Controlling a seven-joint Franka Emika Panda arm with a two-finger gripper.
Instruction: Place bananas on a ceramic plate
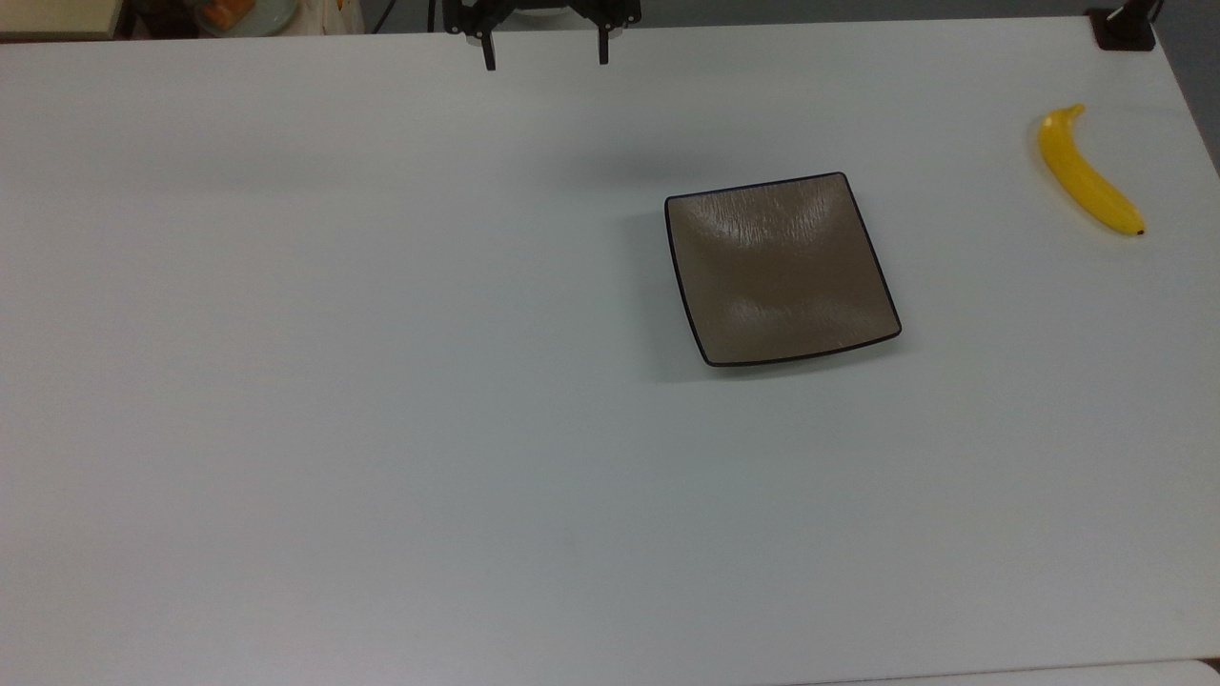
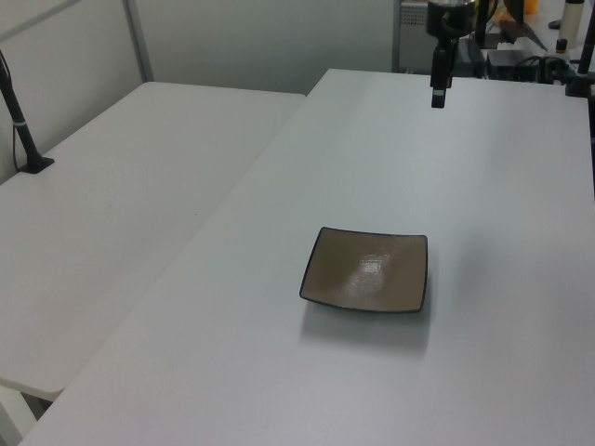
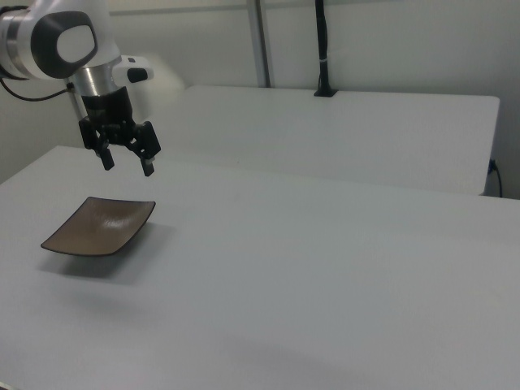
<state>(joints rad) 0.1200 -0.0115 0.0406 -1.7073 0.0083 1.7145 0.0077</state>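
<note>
Step 1, reach: gripper (image 1: 545,52) up at 12 o'clock in top view, fingers spread, empty. Banana (image 1: 1087,175) on table (image 1: 334,381) at 2 o'clock from plate (image 1: 780,268), well apart. Close across banana's middle, square to its length.

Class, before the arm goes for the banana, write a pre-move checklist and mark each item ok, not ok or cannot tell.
1. Gripper open, holding nothing: ok.
2. Banana lying free on the table, near the top view's right edge: ok.
3. Ceramic plate bare, ready to receive it: ok.
4. Plate flat on the table, apart from the banana: ok.
5. Path from gripper to banana free of obstacles in the top view: ok.
6. Banana within the arm's reach: cannot tell.
</note>
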